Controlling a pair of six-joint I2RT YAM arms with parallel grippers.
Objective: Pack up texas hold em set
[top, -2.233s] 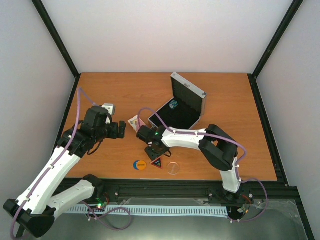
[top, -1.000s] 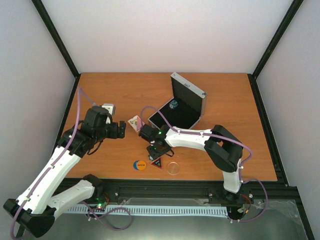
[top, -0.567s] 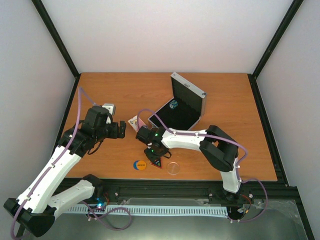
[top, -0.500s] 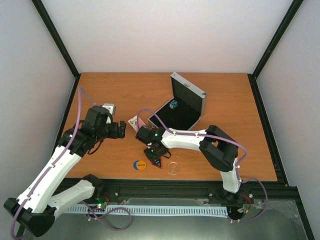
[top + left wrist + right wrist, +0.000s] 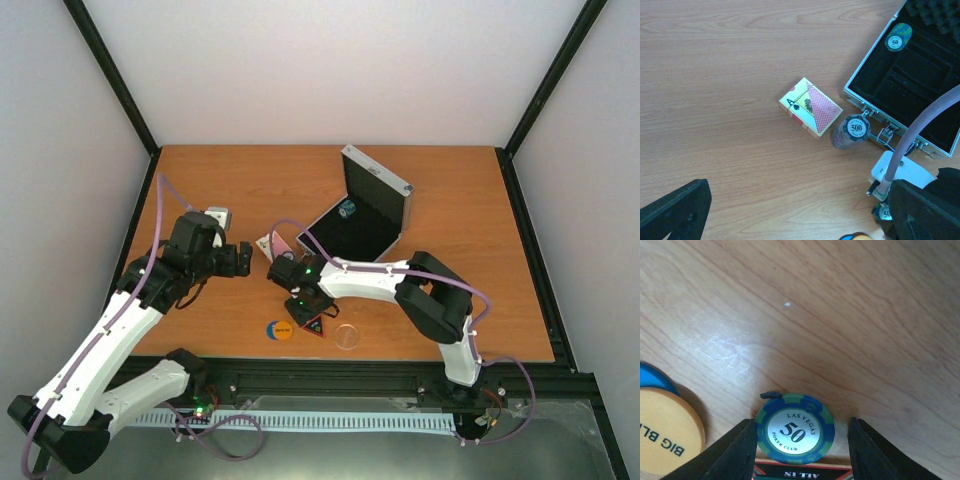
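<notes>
Between right fingers point(image 5: 735, 452) — blue-green chip point(image 5: 794, 429), near orange disc point(image 5: 665, 432)

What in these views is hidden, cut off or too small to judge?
Top view: the blue 50 chip is hidden under the right hand.
Right wrist view: the orange disc is cut by the left edge, the triangle by the bottom edge.
Left wrist view: the chip stack is seen from above; count unclear.
Top view: the clear disc is too small to show any marking.
</notes>
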